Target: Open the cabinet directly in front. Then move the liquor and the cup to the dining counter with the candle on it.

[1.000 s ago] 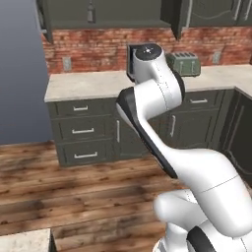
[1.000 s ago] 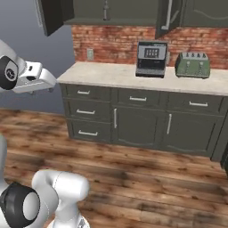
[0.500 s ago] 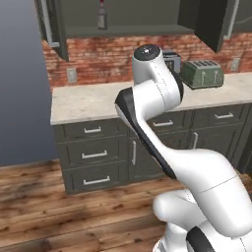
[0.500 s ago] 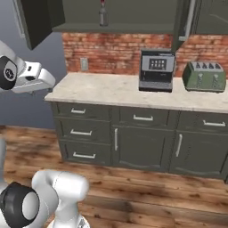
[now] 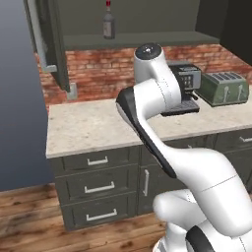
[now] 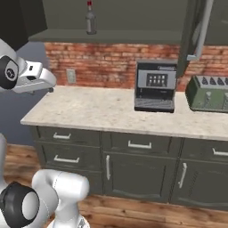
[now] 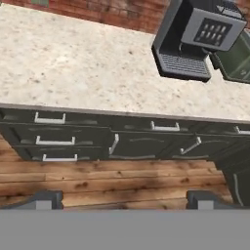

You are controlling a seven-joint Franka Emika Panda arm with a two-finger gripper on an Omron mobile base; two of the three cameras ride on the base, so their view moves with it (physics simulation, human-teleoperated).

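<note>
Cabinet open, bottle on its shelf, arm clear of it.

The cabinet (image 5: 133, 24) stands with both doors swung wide; the liquor (image 5: 109, 20) stands upright on its shelf, left of centre, above the worktop (image 6: 102, 109). Further right sit a coffee machine (image 6: 155, 86) and a toaster (image 6: 209, 92). The gripper (image 7: 122, 199) hangs empty over the floor, fingers spread wide.

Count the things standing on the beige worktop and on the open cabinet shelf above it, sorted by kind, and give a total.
Black and silver coffee machines: 1
Green metal toasters: 1
Glass bottles with a red cap, on the open dark grey-green cabinet's shelf: 1
Total: 3
</note>
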